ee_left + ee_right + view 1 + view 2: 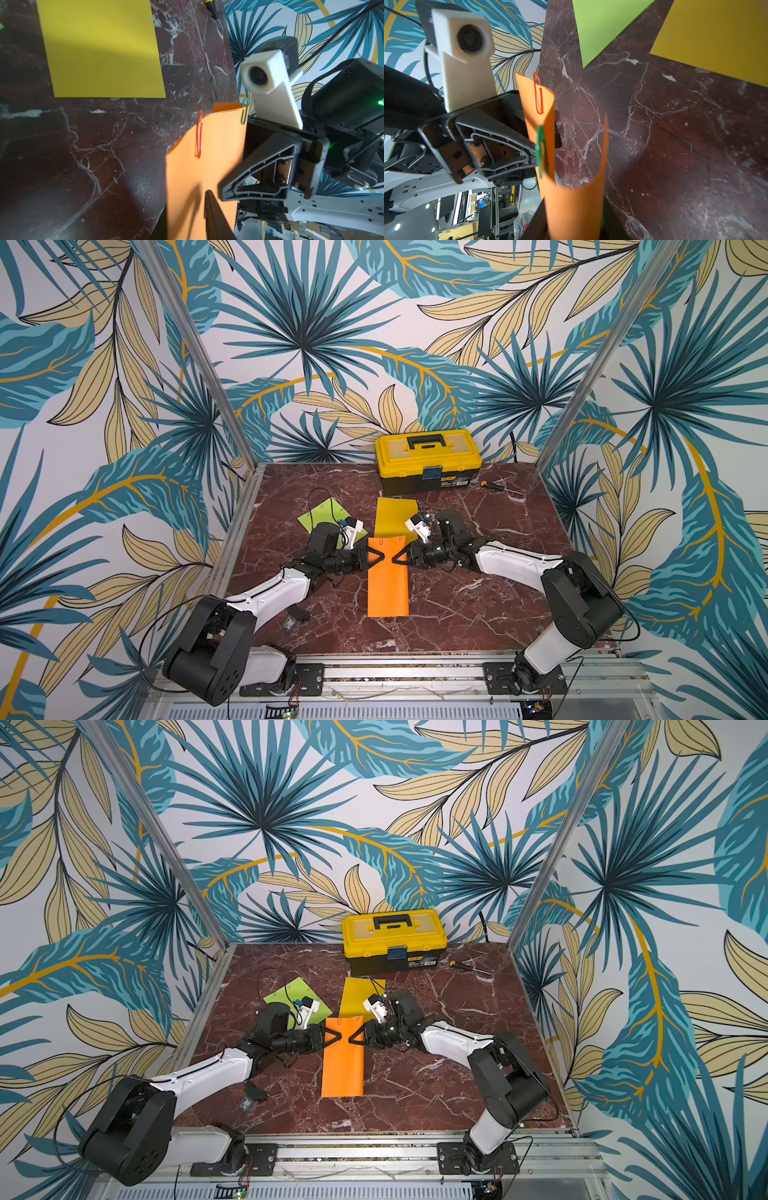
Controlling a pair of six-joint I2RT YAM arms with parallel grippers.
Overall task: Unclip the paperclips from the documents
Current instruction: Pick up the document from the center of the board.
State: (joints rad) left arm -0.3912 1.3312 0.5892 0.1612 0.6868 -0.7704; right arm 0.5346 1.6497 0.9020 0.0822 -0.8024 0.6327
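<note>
Left gripper (379,558) and right gripper (398,559) meet nose to nose over the far end of the orange document (387,589), each pinched onto a side edge, so that end stands curled up off the worktop (478,593). On its far edge sit a red paperclip (199,135) and a green paperclip (244,112), the green one just beside the right gripper. Beyond lie the yellow document (392,514) and lime document (322,516), partly covered by the arms, loose paperclips (212,94), a toolbox (428,460) and a screwdriver (490,486).

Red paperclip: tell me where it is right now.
In the left wrist view the red paperclip is clipped on the orange sheet's far edge, toward the left arm's side, with the green paperclip on that same edge.
</note>
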